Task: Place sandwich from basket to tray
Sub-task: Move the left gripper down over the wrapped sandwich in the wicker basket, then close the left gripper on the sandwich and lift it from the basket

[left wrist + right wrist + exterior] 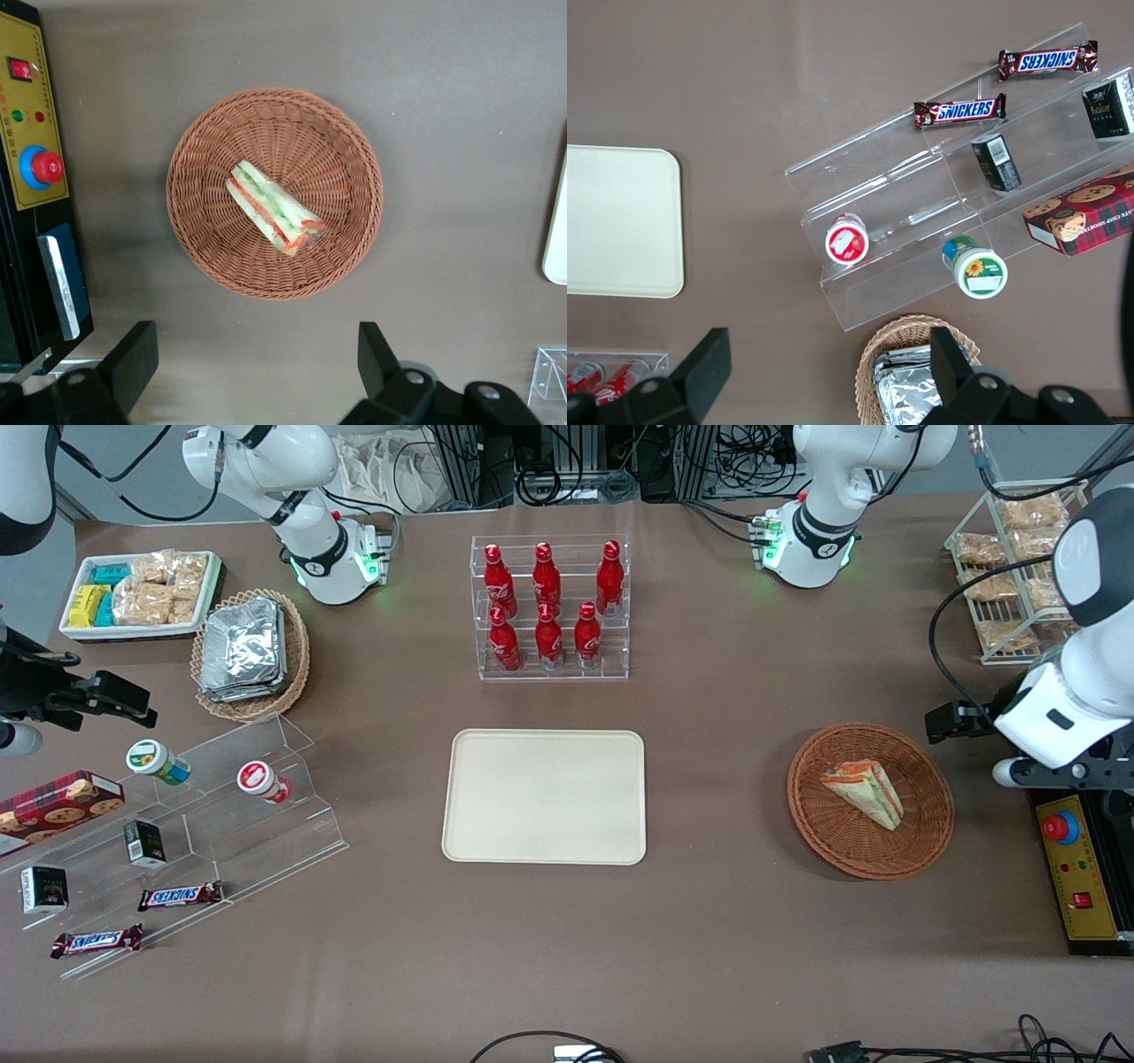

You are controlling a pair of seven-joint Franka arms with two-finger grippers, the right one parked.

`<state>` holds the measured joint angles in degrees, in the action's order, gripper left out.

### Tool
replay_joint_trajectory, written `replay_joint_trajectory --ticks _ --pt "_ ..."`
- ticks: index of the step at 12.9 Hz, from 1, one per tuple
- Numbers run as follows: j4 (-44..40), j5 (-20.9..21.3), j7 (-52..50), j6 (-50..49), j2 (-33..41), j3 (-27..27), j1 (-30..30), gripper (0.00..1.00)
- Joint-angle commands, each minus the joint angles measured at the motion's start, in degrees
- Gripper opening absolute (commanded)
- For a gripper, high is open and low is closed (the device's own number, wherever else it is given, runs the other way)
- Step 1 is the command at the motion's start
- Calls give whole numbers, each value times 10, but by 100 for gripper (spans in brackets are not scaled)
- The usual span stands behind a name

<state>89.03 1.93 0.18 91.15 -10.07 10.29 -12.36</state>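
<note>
Pincer (252, 376) spread wide above basket (199, 230); sandwich (270, 208) inside; Snickers bars (180, 895) readable.

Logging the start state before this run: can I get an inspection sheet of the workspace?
Surface: brown table, no spills seen.
Job's things: sandwich lies in the basket, toward the working arm's end; tray at the middle holds nothing.
Clutter: bottle rack farther from the front camera than the tray; clear stepped stand with candy bars, cups and small boxes, foil packets in a tan basket, snack bin toward the parked arm's end; wire rack of packets and yellow control box near the basket.
Grippers: gripper above the table beside the basket, jaws open, holding nothing.
Cables: cables along the near table edge.
Surroundings: equipment and wiring past the table.
</note>
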Motion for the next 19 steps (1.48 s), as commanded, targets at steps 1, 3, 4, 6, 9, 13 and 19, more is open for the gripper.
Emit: replay_joint_trajectory --ticks 1,3,4,6,9,13,19 --pt "12 -2 -52 2 -6 0 8 100" --pt "44 -3 -125 40 -32 -1 8 100" --pt "66 -6 -152 64 -37 -1 9 100" --pt "89 -9 -223 95 -47 -1 10 100" --pt "91 -11 -334 118 -65 -1 10 100" --pt "96 -61 -486 163 -98 -3 30 100" --pt "190 -60 -536 229 -93 -5 25 100"
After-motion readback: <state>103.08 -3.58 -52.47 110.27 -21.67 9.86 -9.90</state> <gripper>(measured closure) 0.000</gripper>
